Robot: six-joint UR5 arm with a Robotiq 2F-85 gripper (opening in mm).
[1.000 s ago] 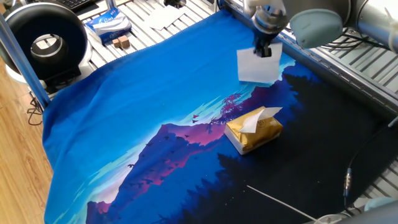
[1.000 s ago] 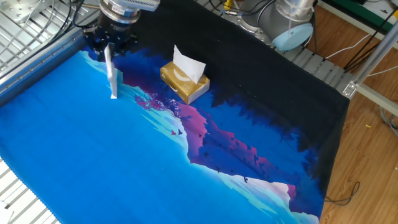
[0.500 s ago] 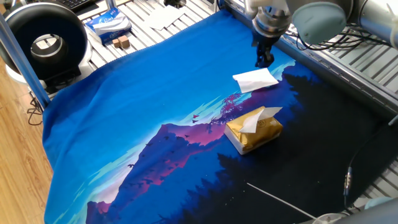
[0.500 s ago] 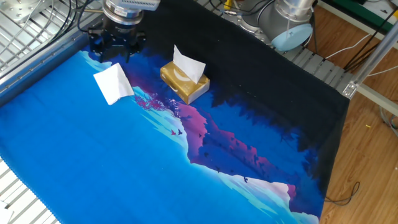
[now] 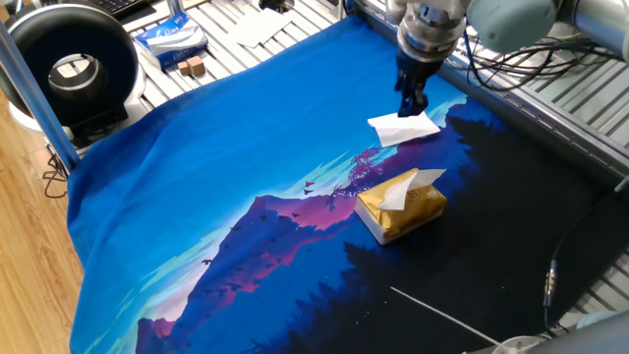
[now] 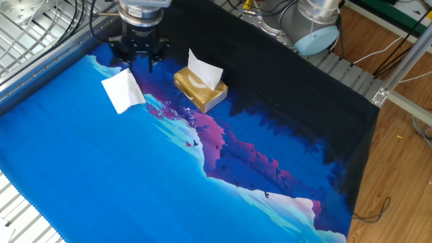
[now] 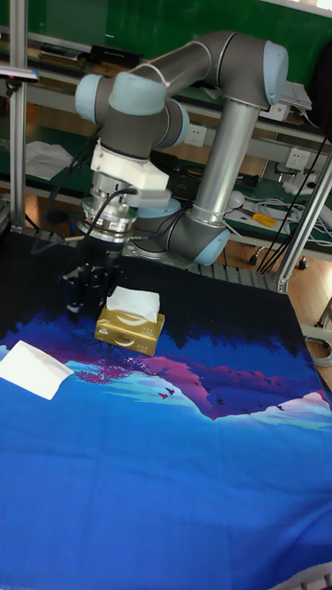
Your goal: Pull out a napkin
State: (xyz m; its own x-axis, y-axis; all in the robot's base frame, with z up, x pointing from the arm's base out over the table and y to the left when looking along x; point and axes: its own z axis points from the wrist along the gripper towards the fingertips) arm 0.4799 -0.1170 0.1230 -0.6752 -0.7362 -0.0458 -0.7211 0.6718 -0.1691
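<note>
The napkin lies flat and loose on the blue cloth, a white sheet a short way from the pack. My gripper hangs well above the cloth beside the napkin's edge, open and holding nothing. It sits between the napkin and the golden-yellow tissue pack. Another white sheet sticks up from the pack's slot.
A blue-and-white packet and small wooden blocks lie on the metal slats beyond the cloth. A black round device stands at the corner. A thin cable crosses the dark part of the cloth.
One second ago the napkin hung from my shut gripper. It has since dropped flat onto the cloth, and the gripper has opened and shifted slightly toward the pack.
</note>
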